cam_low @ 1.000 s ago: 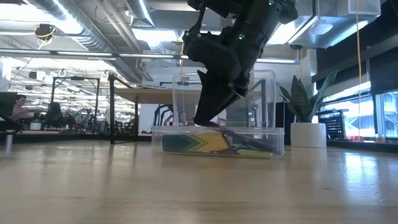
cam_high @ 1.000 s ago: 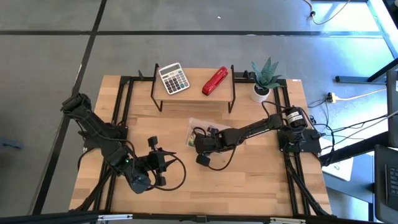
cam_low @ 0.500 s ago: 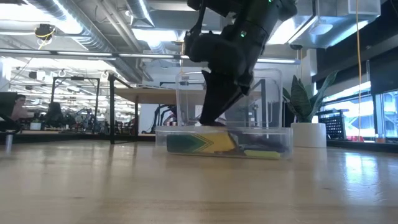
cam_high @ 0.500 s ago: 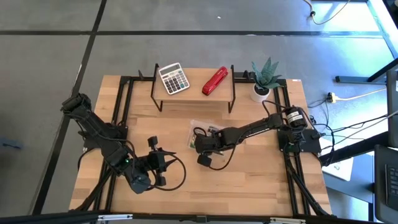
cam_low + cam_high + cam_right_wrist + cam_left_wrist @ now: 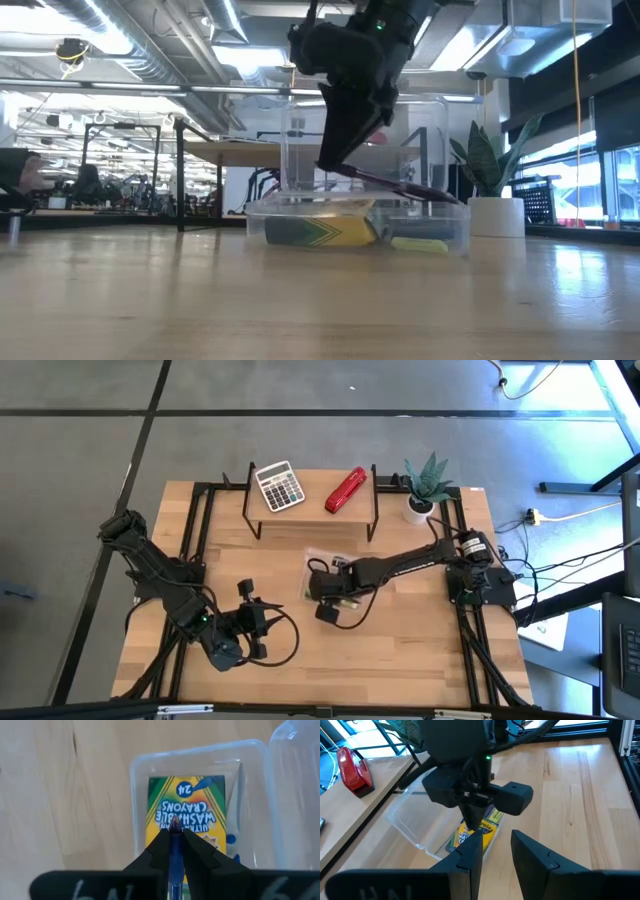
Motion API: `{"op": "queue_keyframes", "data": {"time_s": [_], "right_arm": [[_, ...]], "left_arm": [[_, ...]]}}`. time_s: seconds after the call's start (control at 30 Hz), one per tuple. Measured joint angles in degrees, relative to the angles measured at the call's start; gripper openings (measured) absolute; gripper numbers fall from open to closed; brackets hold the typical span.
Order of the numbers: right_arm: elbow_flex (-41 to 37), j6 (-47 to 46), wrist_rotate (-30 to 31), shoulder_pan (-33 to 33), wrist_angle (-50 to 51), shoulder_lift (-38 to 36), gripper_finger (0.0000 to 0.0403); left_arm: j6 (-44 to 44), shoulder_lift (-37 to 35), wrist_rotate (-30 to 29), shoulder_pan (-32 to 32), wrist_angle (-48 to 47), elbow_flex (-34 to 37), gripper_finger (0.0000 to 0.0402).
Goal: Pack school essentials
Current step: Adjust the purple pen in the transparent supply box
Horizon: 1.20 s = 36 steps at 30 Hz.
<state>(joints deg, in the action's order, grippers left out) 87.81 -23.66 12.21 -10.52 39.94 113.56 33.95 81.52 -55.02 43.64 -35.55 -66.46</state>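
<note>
The right gripper is over the clear plastic case in the middle of the table, pinched tight on the pen, which slants down with its far end resting on the case's rim (tip peeking out between the fingers in the wrist view). The crayon box lies flat inside the case. The left gripper sits near the front-left of the table, fingers a little apart, holding nothing.
</note>
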Motion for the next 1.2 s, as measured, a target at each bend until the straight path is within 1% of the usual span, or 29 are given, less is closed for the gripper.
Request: {"op": "queue_keyframes", "data": {"time_s": [0.27,0.43,0.8,0.9,1.1,1.2], "right_arm": [[0.6,1.7,0.0,1.5,0.4,0.0,0.004],[0.6,2.9,-3.5,1.7,0.3,0.0,0.0041],[-3.3,1.8,-4.7,1.8,-1.6,-0.1,0.0041],[-4.6,1.8,-7.3,1.9,-3.3,-0.1,0.0041],[-4.9,1.7,-11.5,1.6,-3.1,-0.1,0.0041],[-4.9,1.7,-16.2,1.6,-3.2,-0.1,0.0041]], "left_arm": [[0.0,0.0,0.0,0.0,0.0,0.0,0.0094],[0.0,0.0,0.0,0.0,0.0,0.0,0.0094],[0.0,0.0,0.0,-0.2,0.0,0.0,0.0094],[0.0,0.0,0.0,-0.3,0.0,0.0,0.0094],[0.0,0.0,0.0,-0.4,0.0,0.0,0.0094],[0.0,0.0,0.0,-0.4,0.0,0.0,0.0094]]}}
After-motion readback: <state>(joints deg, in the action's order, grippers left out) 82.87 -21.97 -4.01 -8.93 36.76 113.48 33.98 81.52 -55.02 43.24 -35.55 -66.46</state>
